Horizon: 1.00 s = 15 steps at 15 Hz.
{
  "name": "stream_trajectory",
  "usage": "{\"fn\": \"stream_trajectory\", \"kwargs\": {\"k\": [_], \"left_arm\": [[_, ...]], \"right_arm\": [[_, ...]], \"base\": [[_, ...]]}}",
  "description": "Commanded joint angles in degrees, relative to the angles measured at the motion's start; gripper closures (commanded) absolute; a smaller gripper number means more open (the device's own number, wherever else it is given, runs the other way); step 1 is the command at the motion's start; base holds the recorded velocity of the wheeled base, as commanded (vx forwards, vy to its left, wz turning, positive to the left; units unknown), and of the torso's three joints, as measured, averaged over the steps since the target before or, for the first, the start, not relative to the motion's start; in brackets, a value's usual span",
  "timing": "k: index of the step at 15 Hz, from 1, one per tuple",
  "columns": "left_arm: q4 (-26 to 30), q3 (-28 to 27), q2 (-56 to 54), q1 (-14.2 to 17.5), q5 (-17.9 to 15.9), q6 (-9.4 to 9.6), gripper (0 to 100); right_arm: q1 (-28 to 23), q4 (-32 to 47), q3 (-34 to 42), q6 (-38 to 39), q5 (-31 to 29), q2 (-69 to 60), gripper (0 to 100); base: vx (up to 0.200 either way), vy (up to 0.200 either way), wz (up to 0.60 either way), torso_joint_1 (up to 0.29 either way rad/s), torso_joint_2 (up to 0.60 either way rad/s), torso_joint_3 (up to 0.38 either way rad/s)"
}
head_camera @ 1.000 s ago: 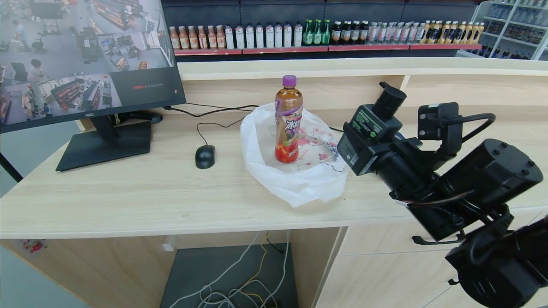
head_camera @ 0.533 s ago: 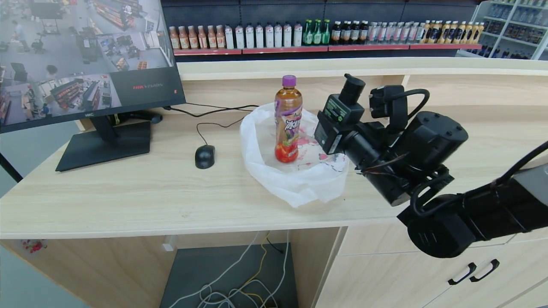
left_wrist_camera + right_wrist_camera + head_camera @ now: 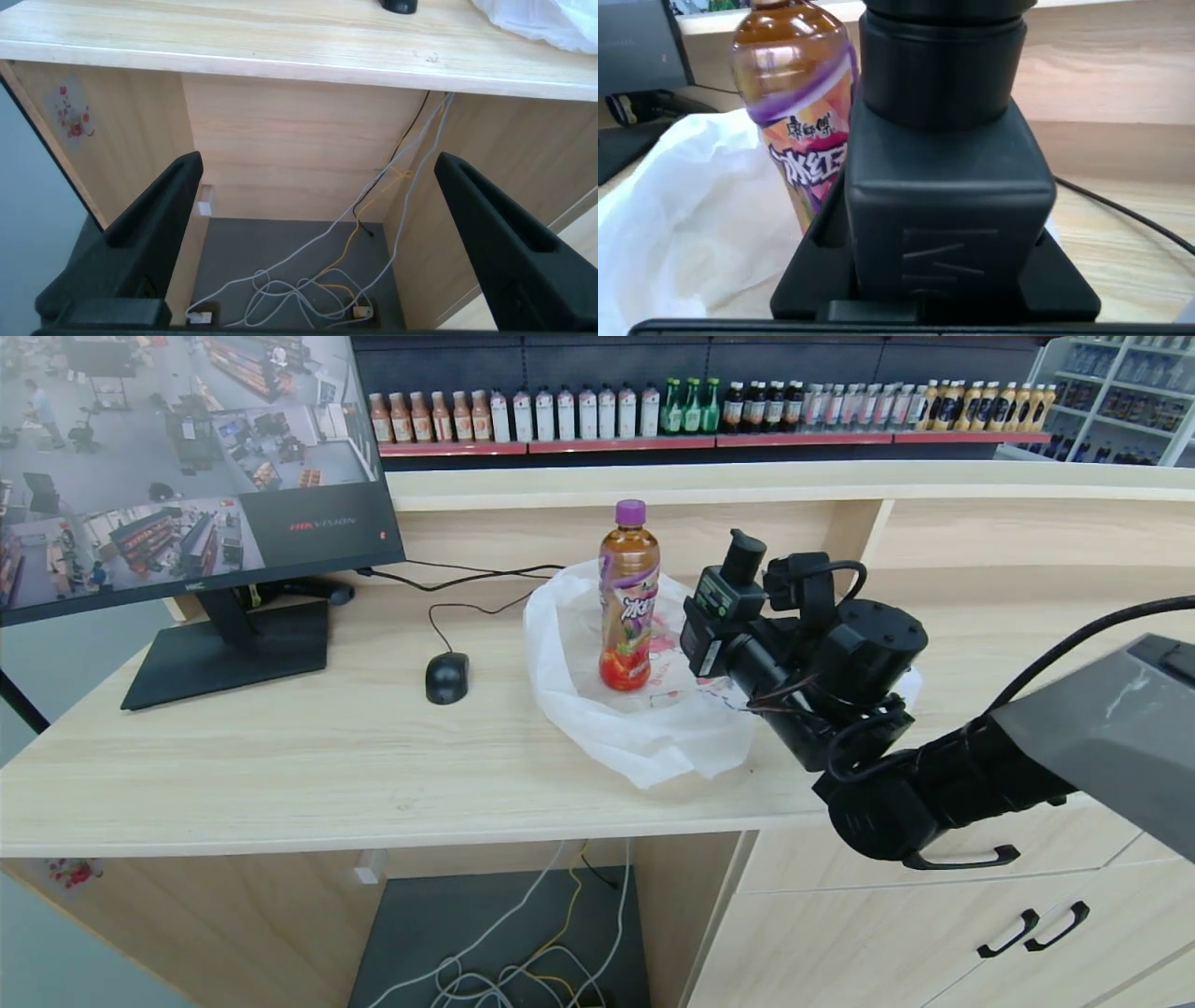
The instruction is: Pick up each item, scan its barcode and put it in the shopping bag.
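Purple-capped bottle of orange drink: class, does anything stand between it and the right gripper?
Only the black square bottle that the right gripper itself carries. No other thing shows between the black bottle and the purple-capped bottle of orange drink, which stands upright on the white plastic shopping bag.

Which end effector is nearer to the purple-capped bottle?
Right. The right end effector, holding the black bottle, is just beside the purple-capped bottle; the left end effector hangs open in front of the counter.
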Motion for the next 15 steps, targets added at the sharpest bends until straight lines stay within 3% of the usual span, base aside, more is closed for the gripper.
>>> {"fn": "stream_trajectory", "kwargs": {"k": [1,8,15], "left_arm": [[0.00,0.00,-0.02,0.01,0.03,-0.02,0],[0.00,0.00,-0.02,0.01,0.03,-0.02,0],[0.00,0.00,-0.02,0.01,0.03,-0.02,0]], "right_arm": [[-0.47,-0.06,-0.78,-0.02,0.01,3.03,100],[-1.61,6.09,-9.04,-0.46,-0.17,7.43,100],[-1.70,6.18,-8.95,-2.39,-0.17,9.27,100]], "base": [[0.000,0.000,0.00,0.000,0.00,0.000],[0.000,0.000,0.00,0.000,0.00,0.000],[0.000,0.000,0.00,0.000,0.00,0.000]]}}
